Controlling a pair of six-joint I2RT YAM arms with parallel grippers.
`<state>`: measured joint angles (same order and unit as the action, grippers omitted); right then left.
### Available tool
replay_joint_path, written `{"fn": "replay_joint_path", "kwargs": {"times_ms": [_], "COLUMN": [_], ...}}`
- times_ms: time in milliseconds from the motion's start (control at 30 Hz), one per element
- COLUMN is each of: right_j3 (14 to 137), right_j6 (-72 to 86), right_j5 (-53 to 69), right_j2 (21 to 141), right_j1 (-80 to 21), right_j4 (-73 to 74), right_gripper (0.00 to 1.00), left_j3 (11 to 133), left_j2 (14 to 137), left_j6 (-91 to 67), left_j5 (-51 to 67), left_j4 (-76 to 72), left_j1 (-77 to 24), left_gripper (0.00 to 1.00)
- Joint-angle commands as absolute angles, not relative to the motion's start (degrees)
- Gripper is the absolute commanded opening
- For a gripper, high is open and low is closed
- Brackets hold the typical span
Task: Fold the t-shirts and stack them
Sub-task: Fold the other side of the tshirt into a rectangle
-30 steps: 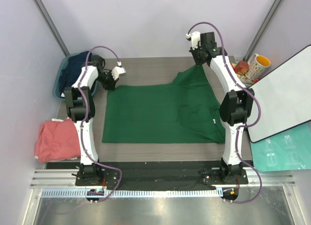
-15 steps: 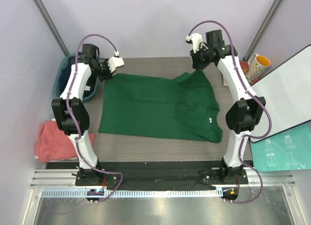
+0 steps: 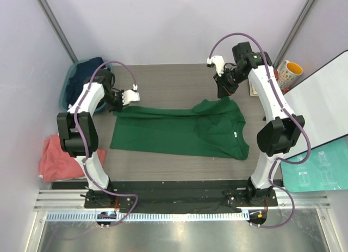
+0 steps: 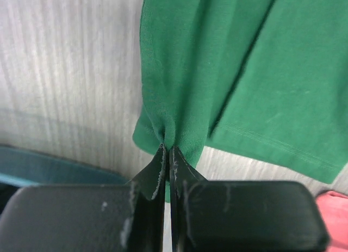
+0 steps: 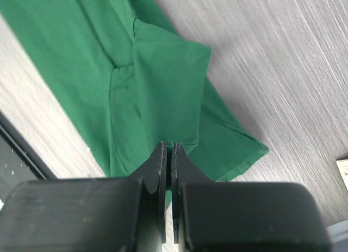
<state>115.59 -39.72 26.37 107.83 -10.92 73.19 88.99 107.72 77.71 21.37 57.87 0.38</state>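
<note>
The dark green t-shirt [image 3: 179, 133] lies across the table, its far edge lifted and doubled toward the front, with a white label [image 3: 237, 135] near its right end. My left gripper [image 3: 116, 106] is shut on the shirt's far left corner, and the cloth [image 4: 217, 56] bunches between its tips [image 4: 167, 148]. My right gripper [image 3: 224, 95] is shut on the far right edge, where a small tuft of green cloth [image 5: 157, 78] sits at its tips [image 5: 169, 146]. A salmon-pink t-shirt [image 3: 60, 157] lies folded at the front left. A navy t-shirt [image 3: 87, 72] sits in the tub.
The teal tub [image 3: 66, 94] stands at the back left corner. At the right are a patterned mug [image 3: 288, 75], a tilted whiteboard [image 3: 321, 110] and a teal sheet [image 3: 321, 170]. Bare wooden tabletop [image 3: 174, 80] shows behind the shirt.
Both grippers have come toward the front, lower, carrying the green shirt's far edge with them. The shirt now covers a shallower strip of the table.
</note>
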Motion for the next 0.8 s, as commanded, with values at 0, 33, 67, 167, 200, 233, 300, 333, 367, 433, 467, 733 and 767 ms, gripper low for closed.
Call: {"fn": "replay_joint_path", "kwargs": {"times_ms": [0, 33, 67, 167, 200, 233, 300, 333, 367, 433, 467, 733, 767], "right_j3": [114.88, 114.18, 113.47, 109.17, 107.07, 106.09, 103.99, 103.63, 103.28, 101.70, 101.08, 93.61, 93.08], "right_j6": [-46.22, -46.84, -47.54, -48.77, -49.65, -50.01, -50.62, -50.62, -50.80, -51.85, -52.20, -53.88, -54.22], "right_j5": [28.57, 28.65, 28.57, 27.43, 26.90, 26.89, 26.54, 25.93, 25.49, 24.18, 23.65, 20.66, 19.96], "right_j2": [102.31, 101.78, 100.82, 98.88, 98.01, 97.56, 97.03, 96.86, 96.68, 95.81, 95.37, 92.20, 91.68], "right_j1": [-10.90, -11.07, -11.16, -12.21, -12.56, -12.92, -13.45, -13.62, -13.80, -14.24, -14.41, -17.22, -17.49], "right_j4": [84.28, 85.77, 86.30, 86.40, 86.40, 86.40, 86.40, 86.31, 86.40, 86.40, 86.40, 86.40, 86.40], "right_gripper": [0.01, 0.01, 0.01, 0.01, 0.01, 0.01, 0.01, 0.01, 0.01, 0.01, 0.01, 0.01, 0.01], "left_j3": [89.39, 88.95, 88.68, 87.89, 87.98, 88.15, 88.85, 89.12, 89.38, 89.47, 89.30, 90.00, 90.09], "left_j2": [104.33, 104.15, 103.89, 103.27, 103.36, 103.36, 103.45, 103.53, 103.45, 103.19, 102.92, 102.22, 102.30], "left_j6": [79.28, 79.02, 78.84, 79.36, 79.80, 80.59, 82.61, 83.14, 84.10, 84.64, 84.90, 93.95, 95.09], "left_j5": [19.34, 19.60, 19.69, 20.13, 20.13, 20.13, 20.30, 20.48, 20.65, 20.74, 20.66, 21.88, 21.97], "left_j4": [53.80, 53.18, 52.48, 51.24, 52.11, 53.16, 55.88, 56.77, 57.56, 58.54, 58.45, 70.47, 73.19], "left_j1": [0.79, 0.97, 1.05, 1.32, 1.32, 1.32, 1.32, 1.32, 1.41, 1.49, 1.41, 1.67, 1.67], "left_gripper": [0.00, 0.00, 0.00, 0.00, 0.00, 0.00, 0.01, 0.01, 0.01, 0.01, 0.02, 0.00, 0.00]}}
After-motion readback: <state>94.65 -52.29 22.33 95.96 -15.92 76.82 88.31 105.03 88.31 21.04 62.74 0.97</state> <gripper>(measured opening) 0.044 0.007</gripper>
